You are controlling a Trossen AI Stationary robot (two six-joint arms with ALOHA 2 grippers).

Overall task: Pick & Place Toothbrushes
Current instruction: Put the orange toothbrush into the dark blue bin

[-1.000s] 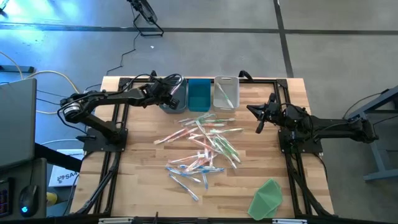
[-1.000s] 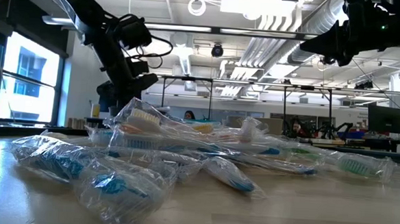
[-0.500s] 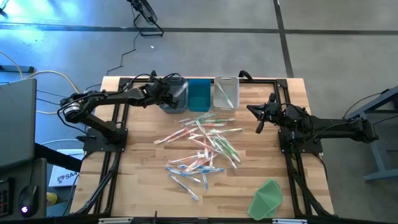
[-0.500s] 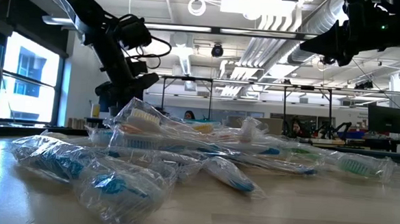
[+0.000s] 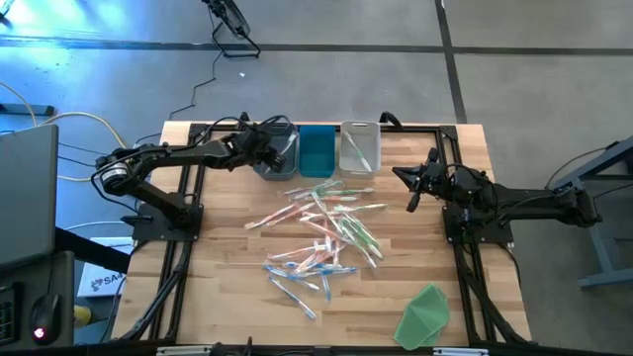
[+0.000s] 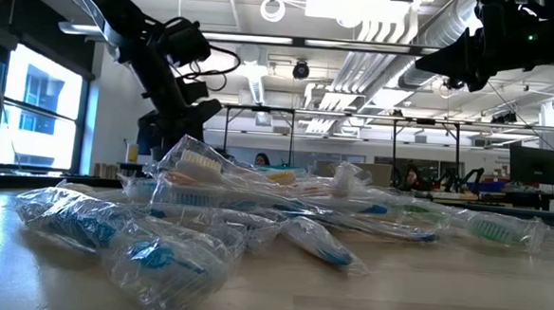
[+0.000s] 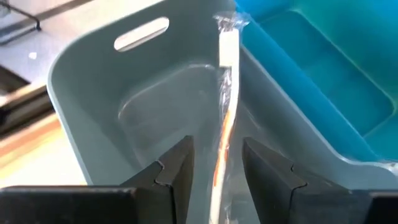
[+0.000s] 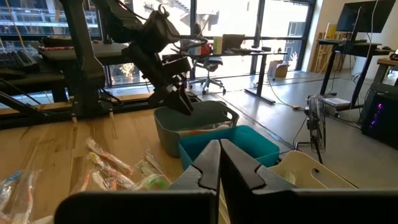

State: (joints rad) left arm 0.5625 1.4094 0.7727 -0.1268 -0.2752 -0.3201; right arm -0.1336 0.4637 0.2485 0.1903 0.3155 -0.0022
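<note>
On the wooden surface (image 5: 227, 297), nearest the front edge, a folded green sheet (image 5: 425, 314) lies toward the right corner. Past it, a loose heap of wrapped toothbrushes (image 5: 321, 237) in pink, blue and green spreads across the middle; the low view shows them (image 6: 255, 206) in crinkled clear wrappers. At the far edge stand three bins side by side: a grey bin (image 5: 277, 153), a teal bin (image 5: 316, 150) and a pale bin (image 5: 360, 146). The left gripper (image 7: 217, 165) hangs over the grey bin with its fingers (image 7: 177, 168) spread apart, and one wrapped orange toothbrush (image 7: 227, 118) stands loose between them, its top end leaning against the grey bin's wall next to the teal bin (image 7: 311, 68). The right gripper (image 5: 413, 183) waits above the surface on the right, fingers (image 8: 208, 165) pressed together and gripping nothing.
</note>
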